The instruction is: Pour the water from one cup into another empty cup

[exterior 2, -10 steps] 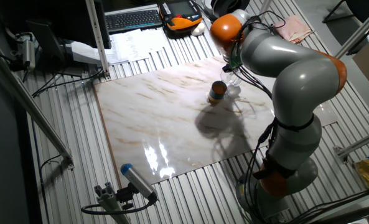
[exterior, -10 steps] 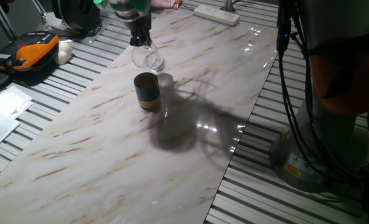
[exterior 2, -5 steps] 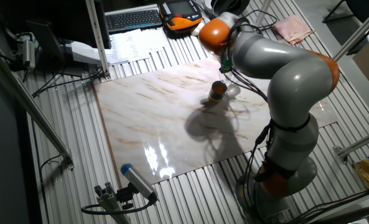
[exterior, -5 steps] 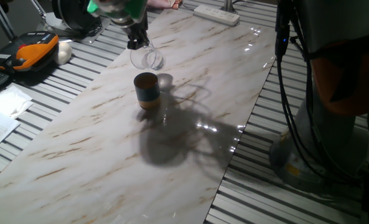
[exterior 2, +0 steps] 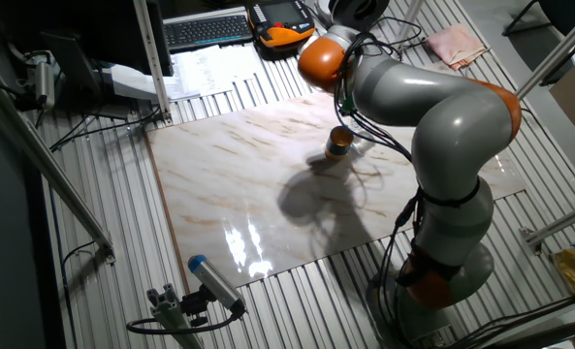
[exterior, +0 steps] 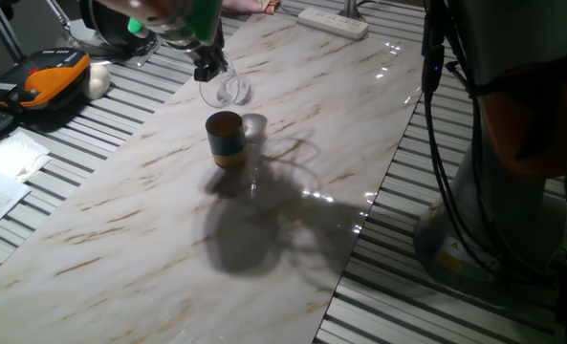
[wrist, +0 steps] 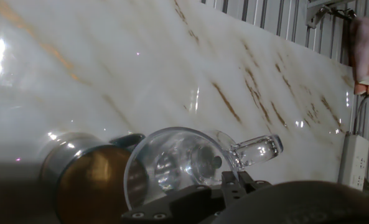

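My gripper point(exterior: 209, 65) is shut on the clear glass cup point(exterior: 226, 89), which hangs tilted well above the marble table point(exterior: 168, 220), behind the other cup. The blue-grey cup with the orange-tan rim point(exterior: 226, 139) stands upright on the table, a little nearer the camera. In the hand view the glass cup point(wrist: 172, 163) lies on its side with its handle point(wrist: 256, 149) pointing right, and the orange-lined cup point(wrist: 91, 180) sits just left of it. Water cannot be made out in the glass. In the other fixed view my arm hides the glass; only the blue-grey cup point(exterior 2: 339, 143) shows.
A white power strip point(exterior: 333, 21) lies at the table's far end. An orange device point(exterior: 44, 76), papers and a keyboard point(exterior 2: 205, 29) sit off the table's left side. A pink cloth point(wrist: 368, 50) hangs beyond the far edge. My arm's base point(exterior: 493, 210) stands on the right.
My gripper and the glass cup have shifted slightly left and away from the blue-grey cup. The arm's shadow on the table has slid left. The blue-grey cup has stayed put.
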`<state>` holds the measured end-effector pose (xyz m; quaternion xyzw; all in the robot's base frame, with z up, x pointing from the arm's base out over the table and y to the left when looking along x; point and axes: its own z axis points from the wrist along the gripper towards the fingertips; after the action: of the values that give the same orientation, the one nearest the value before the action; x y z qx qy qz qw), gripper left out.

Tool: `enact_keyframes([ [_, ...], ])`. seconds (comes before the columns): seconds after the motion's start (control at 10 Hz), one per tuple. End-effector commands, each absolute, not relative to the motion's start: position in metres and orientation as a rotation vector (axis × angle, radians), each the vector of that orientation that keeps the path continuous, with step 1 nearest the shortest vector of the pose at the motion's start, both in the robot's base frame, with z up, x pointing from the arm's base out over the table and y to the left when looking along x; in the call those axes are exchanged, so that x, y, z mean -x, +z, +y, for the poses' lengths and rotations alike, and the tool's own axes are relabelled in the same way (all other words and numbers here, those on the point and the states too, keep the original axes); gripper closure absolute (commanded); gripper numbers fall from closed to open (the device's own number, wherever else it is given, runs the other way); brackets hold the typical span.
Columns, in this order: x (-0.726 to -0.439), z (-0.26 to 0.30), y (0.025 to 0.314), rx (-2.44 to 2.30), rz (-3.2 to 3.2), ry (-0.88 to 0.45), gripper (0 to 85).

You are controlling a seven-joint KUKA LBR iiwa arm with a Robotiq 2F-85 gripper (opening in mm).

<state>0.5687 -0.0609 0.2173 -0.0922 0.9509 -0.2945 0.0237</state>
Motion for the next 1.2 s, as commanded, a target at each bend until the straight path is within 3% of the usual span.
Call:
enact_keyframes([
  [0.0,-0.5686,-0.0605,0.2169,0.288,2.94,-0.919,85.0],
  [1.1,-0.5621,-0.057,0.2169,0.37,2.848,-1.127,85.0],
])
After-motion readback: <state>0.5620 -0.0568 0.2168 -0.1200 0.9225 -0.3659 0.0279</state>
